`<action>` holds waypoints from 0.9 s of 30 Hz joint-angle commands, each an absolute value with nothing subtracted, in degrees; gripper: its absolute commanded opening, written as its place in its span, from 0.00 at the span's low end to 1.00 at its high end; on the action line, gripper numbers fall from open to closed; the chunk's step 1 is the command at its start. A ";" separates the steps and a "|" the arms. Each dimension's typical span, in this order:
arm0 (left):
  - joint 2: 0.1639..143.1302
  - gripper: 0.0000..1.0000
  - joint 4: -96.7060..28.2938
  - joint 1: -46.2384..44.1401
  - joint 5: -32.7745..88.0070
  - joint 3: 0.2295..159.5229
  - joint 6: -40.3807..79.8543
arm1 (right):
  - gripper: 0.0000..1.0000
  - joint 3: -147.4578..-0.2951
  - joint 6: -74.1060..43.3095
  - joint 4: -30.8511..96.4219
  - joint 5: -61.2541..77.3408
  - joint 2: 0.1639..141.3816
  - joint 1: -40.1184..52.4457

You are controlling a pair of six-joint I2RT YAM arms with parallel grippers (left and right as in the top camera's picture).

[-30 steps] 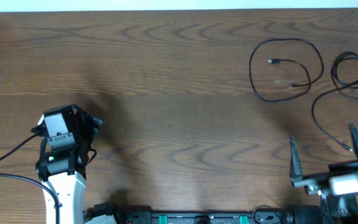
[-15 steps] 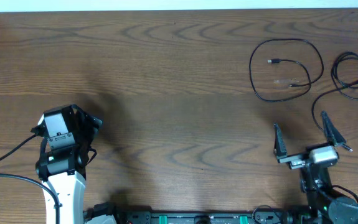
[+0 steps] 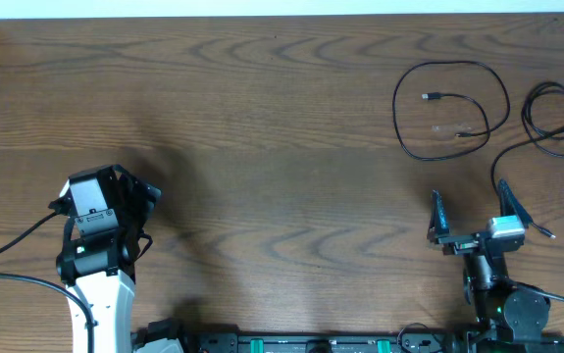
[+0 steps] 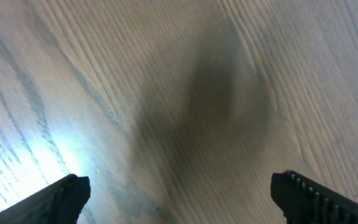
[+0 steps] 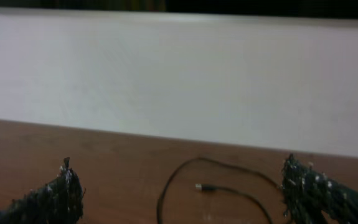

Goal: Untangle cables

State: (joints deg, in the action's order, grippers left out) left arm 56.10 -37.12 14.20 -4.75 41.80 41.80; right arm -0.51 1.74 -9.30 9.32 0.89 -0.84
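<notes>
black cables (image 3: 448, 63) loose on wooden table (image 3: 262, 118), far right side. right gripper (image 3: 470, 192) near them, jaws released, nothing held. left gripper (image 4: 180, 180) well apart, jaws likewise released.

Left arm (image 3: 95, 294) at lower left, white link, black head with grey plate, thick black lead (image 3: 12, 240) behind it, right arm (image 3: 502, 299) at lower right, black, pale block, right gripper (image 3: 469, 191) with dark ribbed fingers (image 3: 437, 214).

Small clear piece v. faint, outline unclear overhead.
</notes>
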 commanded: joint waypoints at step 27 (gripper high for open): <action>55.72 0.99 -37.30 14.28 -4.93 42.17 41.87 | 0.99 -0.30 -1.61 4.16 1.50 0.30 -1.96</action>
